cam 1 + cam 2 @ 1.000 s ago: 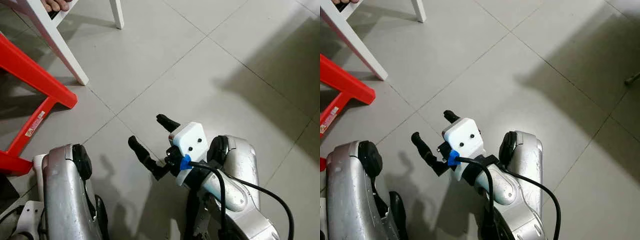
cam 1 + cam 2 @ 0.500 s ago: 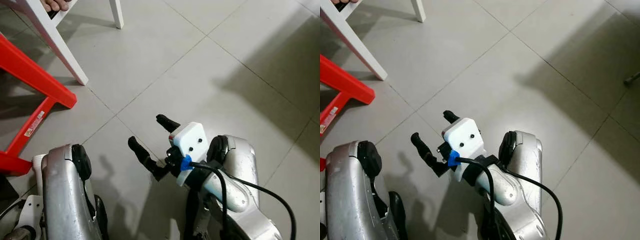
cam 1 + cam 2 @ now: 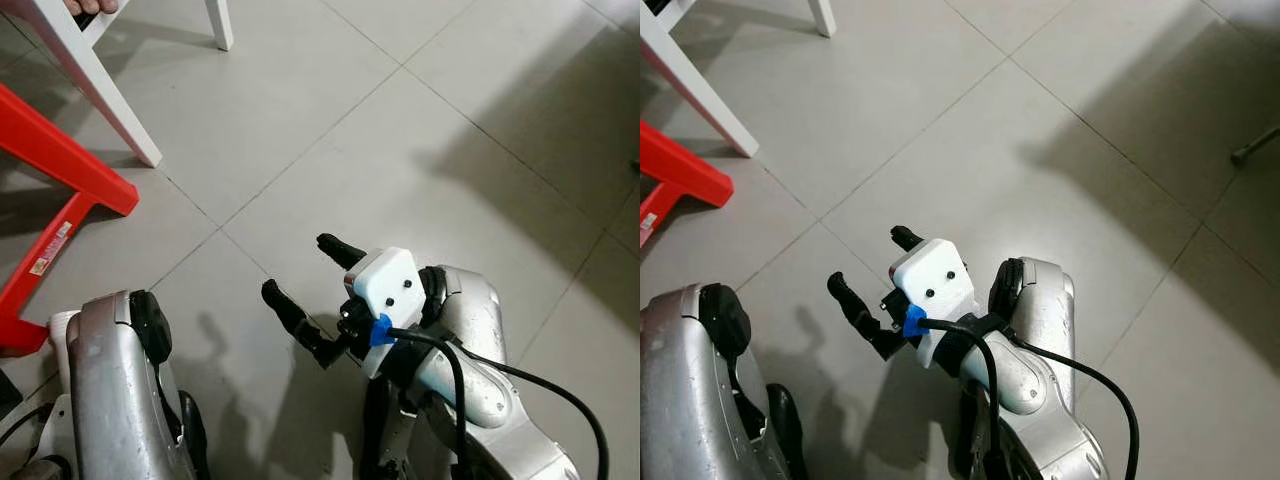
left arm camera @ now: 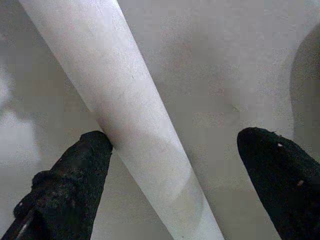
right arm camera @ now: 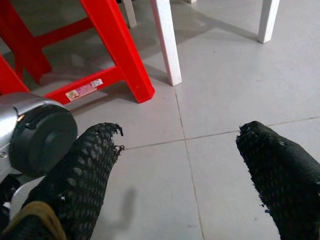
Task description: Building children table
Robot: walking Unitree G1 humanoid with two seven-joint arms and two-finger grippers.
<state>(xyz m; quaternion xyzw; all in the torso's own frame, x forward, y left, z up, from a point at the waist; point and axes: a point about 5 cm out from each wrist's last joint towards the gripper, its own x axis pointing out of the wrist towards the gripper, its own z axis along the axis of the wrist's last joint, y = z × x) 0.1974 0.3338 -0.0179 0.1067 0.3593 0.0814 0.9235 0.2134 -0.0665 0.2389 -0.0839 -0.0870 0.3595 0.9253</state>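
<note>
Diagonally, white leg (image 4: 135, 120) crosses gaping left claw (image 4: 175, 175).

— We saw a pale grey tiled floor (image 3: 330, 110) crossed by thin dark grout lines. What colours did we note on the furniture?

— We found the frame (image 3: 60, 170) bright red with a small red-and-white sticker, and the leg (image 3: 95, 75) beside it plain white.

— And the arms?

— We recorded both as silver, with a black joint cap on the left arm (image 3: 110, 390). The right gripper (image 3: 310, 290) had black fingers, a white box with two dark dots, a blue clip and a black cable.

— Through the left wrist we saw a white tube (image 4: 125, 115), faintly speckled, and the black, textured fingers (image 4: 75, 185).
</note>
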